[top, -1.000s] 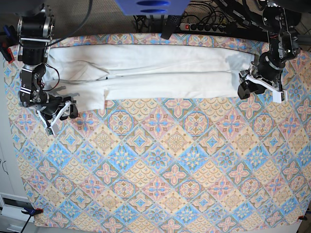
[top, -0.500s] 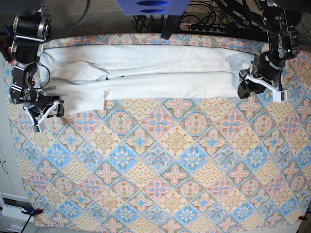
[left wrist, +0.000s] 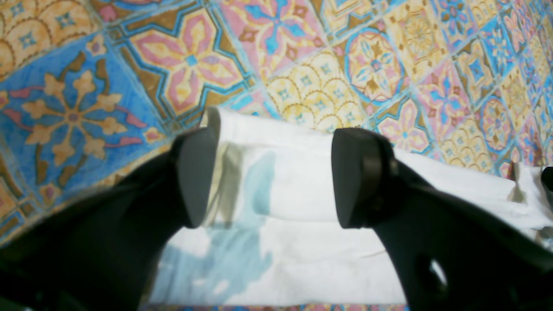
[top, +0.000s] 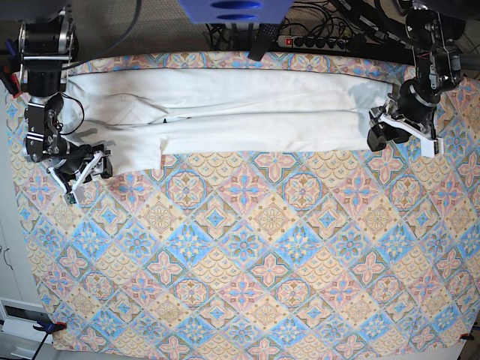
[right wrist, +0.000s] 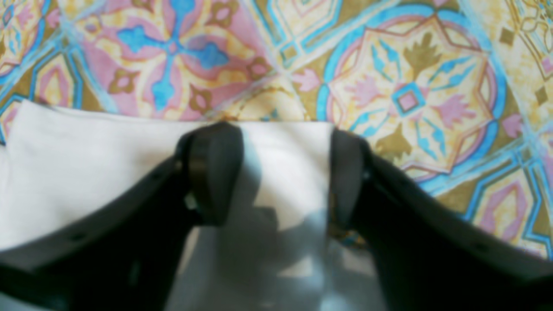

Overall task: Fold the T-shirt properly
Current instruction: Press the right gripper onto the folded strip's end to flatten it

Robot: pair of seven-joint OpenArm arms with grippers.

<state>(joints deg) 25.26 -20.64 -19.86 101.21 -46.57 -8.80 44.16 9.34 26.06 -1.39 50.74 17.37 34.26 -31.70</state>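
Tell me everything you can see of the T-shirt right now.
The T-shirt is white, soft cotton by its look, folded into a long band across the far edge of the patterned tablecloth. A seam line runs along its middle, and a flap hangs down near one end. Bluish shadows of the grippers fall on the fabric. The open left gripper and right gripper each straddle an end corner.
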